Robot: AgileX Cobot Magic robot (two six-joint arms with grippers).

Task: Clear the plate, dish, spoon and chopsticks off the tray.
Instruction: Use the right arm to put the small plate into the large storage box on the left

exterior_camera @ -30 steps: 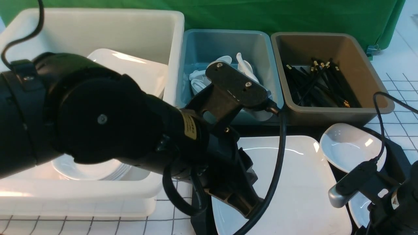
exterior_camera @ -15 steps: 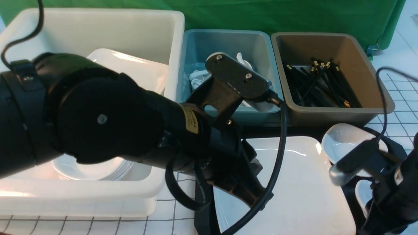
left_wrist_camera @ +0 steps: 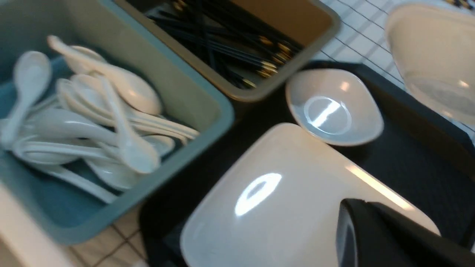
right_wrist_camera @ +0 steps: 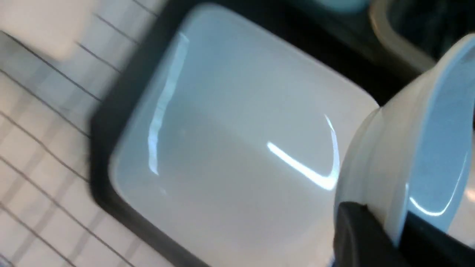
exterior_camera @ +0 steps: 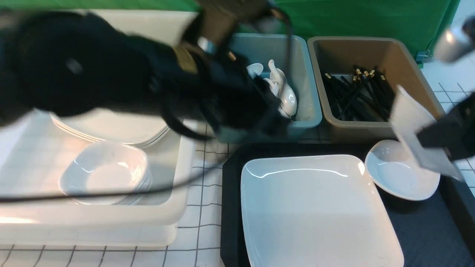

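Judging from the layout, the clearing was partly done. The right gripper (right_wrist_camera: 399,231) was clamped on the rim of the lifted dish (exterior_camera: 415,133), which hung tilted and clear of the tray (exterior_camera: 419,226), above the tray's 3 o'clock edge. The left gripper (left_wrist_camera: 356,230) was closed with nothing visible between its fingers; its arm appeared as a blur over the teal tub (exterior_camera: 308,85) at the tray's 12 o'clock. The plate (exterior_camera: 319,211) lay flat on the tray, filling the centre and the 6 o'clock area. A second dish (exterior_camera: 402,172) rested on the tray at the plate's 2 o'clock, just beside its corner. White spoons (exterior_camera: 285,92) lay in the teal tub and black chopsticks (exterior_camera: 356,92) in the brown tub (exterior_camera: 371,129) at 1 o'clock. None was visible on the exposed tray surface, so those items were probably already cleared. The white tub (exterior_camera: 111,222) at 9 o'clock held stacked plates (exterior_camera: 111,126) and stacked dishes (exterior_camera: 105,174). Outstanding: depositing the lifted dish, then removing the second dish and the plate.
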